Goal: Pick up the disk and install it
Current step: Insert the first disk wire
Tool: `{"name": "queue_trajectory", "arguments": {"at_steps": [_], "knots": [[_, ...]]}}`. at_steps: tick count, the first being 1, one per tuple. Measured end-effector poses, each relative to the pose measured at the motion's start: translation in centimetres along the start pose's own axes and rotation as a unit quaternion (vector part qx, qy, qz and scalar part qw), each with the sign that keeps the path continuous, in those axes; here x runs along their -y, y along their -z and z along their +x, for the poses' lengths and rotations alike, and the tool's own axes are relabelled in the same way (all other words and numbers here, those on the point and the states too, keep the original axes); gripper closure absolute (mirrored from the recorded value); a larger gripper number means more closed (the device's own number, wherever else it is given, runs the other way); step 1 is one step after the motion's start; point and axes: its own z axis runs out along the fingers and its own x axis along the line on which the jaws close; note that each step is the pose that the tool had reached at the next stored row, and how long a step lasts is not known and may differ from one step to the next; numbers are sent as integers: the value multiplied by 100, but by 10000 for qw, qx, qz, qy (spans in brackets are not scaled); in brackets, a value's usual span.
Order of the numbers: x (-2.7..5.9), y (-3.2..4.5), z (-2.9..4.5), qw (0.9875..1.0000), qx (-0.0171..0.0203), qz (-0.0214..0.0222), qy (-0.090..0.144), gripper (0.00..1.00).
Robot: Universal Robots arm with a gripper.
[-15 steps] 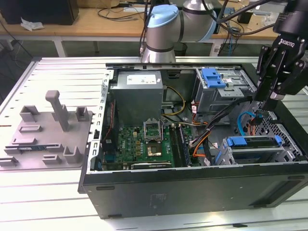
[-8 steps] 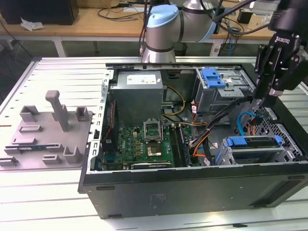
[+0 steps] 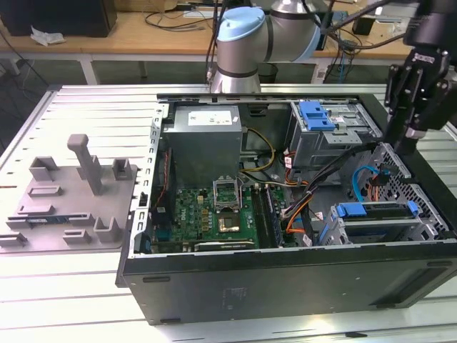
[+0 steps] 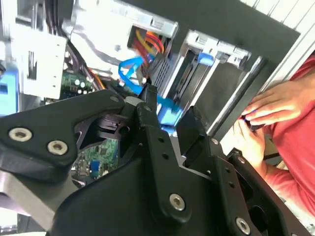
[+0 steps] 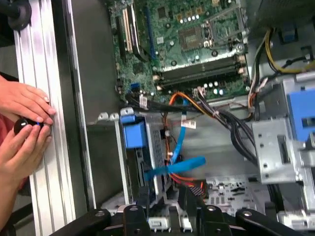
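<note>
The disk (image 3: 377, 212) sits in the drive cage (image 3: 434, 223) at the exterior view's right, the end effector (image 5: 165, 196) hangs over it with jaws partly closed, so I'd keep it square and clear of the blue cable (image 5: 182, 163).

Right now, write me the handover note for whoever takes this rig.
Hand: partly closed, hovering over the computer case at the exterior view's right end.
Disk: in the drive bay there, in its blue carrier, ungripped.
Done: disk looks placed in the bay.
Left: full seating cannot be confirmed.
Caution: a person's hands are at the table edge beside the case.
</note>
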Motion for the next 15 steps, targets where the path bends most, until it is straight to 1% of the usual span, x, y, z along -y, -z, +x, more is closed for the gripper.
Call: {"name": "queue_trajectory", "arguments": {"at_steps": [3,6,7,8,9,11,12,13,15], "knots": [[101,-36,-30,10000,2,-1,-4,56],[134,-83,-51,10000,-6,-13,-45,56],[142,-86,-53,10000,-36,-15,-66,56],[149,-85,-55,9999,-106,-6,-78,56],[156,-84,-58,9997,-243,9,-89,56],[158,-83,-82,9990,-425,29,-103,56],[158,-89,-92,9990,-430,26,-112,56],[159,-98,-95,9989,-429,2,-177,56],[161,-126,-105,9981,-421,-98,-442,56]]}}
